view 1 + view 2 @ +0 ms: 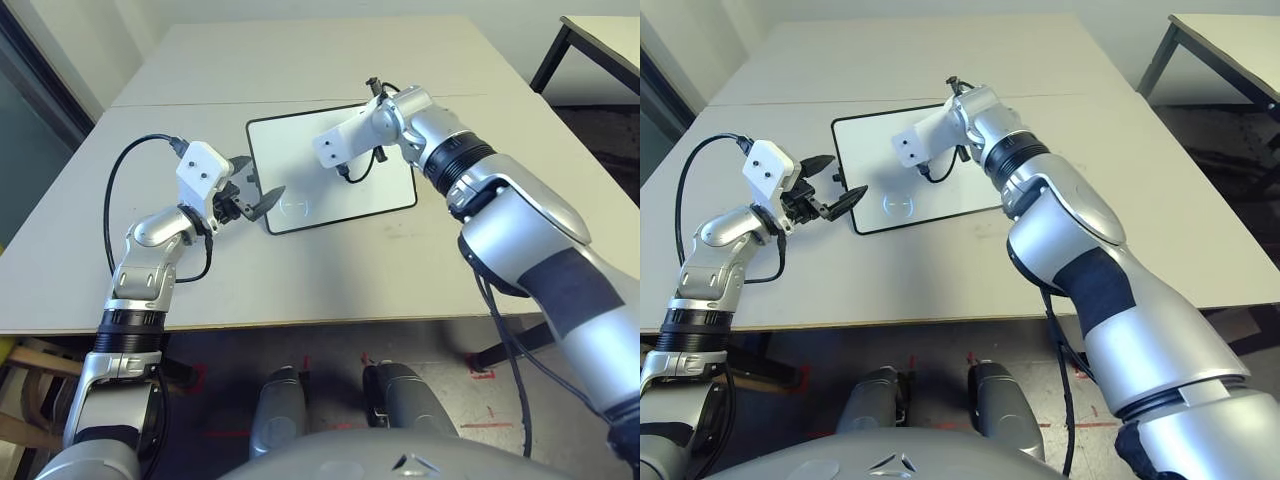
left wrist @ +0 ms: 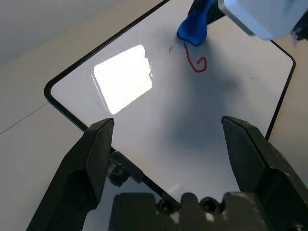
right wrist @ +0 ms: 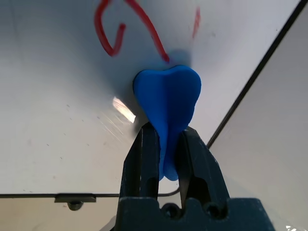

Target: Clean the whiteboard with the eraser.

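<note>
Left gripper (image 1: 258, 198) up front, nearest the robot, hanging at the whiteboard's (image 1: 300, 150) left edge, about 9 o'clock off the board's middle. Its fingers (image 2: 94, 154) spread wide, nothing between them; in the left wrist view the board's black frame and a small side knob sit just past the tips. Black cable loops off that wrist over the tabletop (image 1: 330, 270).

Board lies flat on the tabletop, turned a bit, bright light patch glaring on the near half. Small faint mark near its front edge, too small to read.

Further out: right gripper (image 3: 166, 144) reaching in from 3 o'clock over the board's far-right part. Fingers clamped on the eraser (image 3: 168, 103), blue block pinched at its narrow waist, wide end pushed forward and pressed on the white surface. Eraser sits near one long edge of the board, frame just beside it in the right wrist view.

Red marks (image 3: 127, 29) just beyond the eraser's tip – a curly loop plus a short dash, the loop's tail running to the blue end.

Far side: 2nd table butted on behind, seam visible.
</note>
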Robot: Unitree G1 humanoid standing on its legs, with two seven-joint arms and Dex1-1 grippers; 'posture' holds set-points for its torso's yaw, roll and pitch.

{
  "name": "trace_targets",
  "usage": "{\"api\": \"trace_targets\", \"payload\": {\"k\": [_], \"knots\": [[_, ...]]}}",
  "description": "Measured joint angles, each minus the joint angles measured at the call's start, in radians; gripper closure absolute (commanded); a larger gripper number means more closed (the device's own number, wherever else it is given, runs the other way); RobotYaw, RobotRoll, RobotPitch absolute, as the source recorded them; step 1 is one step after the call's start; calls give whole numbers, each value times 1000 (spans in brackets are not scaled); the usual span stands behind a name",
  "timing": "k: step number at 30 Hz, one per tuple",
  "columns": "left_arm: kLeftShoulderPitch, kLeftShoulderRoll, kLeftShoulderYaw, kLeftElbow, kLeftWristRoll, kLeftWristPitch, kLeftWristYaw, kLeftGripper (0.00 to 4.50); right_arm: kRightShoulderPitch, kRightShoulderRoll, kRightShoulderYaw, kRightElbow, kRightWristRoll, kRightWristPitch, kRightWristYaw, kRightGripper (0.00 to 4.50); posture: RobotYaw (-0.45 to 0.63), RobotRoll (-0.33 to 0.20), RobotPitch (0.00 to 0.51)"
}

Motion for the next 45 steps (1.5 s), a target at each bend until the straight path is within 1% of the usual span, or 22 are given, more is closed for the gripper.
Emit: {"api": "trace_targets", "payload": {"k": [7, 35, 41, 45], "knots": [[4, 0, 0, -1, 0, 3, 0, 0, 25, 34, 23, -41, -12, -8, 16, 4139, -4, 0, 46], [5, 0, 0, -1, 0, 1, 1, 0, 107, 26, 42, -188, -28, -17, 89, 4141, -5, 0, 45], [5, 0, 0, -1, 0, 1, 1, 0, 101, 27, 49, -171, -37, -17, 65, 4141, -8, 0, 46], [5, 0, 0, -1, 0, 1, 1, 0, 81, 29, 78, -113, -66, -18, -6, 4141, -8, 0, 45]]}}
